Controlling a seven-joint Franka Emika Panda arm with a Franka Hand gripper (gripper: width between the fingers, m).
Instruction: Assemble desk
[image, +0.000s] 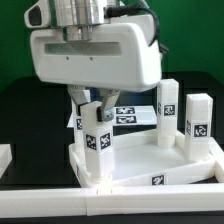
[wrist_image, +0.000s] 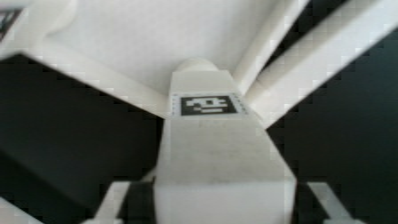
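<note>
A black worktop (image: 20, 110) is being backed by a green wall. The white rimmed desk panel (image: 150, 165) is lying on it, tagged square legs standing upright at its corners. One leg (wrist_image: 214, 150) is being gripped by the end effector (image: 93, 112).

desk panel (image: 190, 165): white | legs (image: 167, 115): white, black-and-white tags | table (image: 25, 110): black | backdrop (image: 195, 30): green

A white square plastic leg (wrist_image: 214, 150) with a black-and-white tag (wrist_image: 210, 104) on its face rises between the jaws, one fingertip (wrist_image: 118, 203) against each upper flank. Behind the leg lies the large white flat panel (wrist_image: 169, 35) with its raised rim, on a black surface (wrist_image: 71, 130).
</note>
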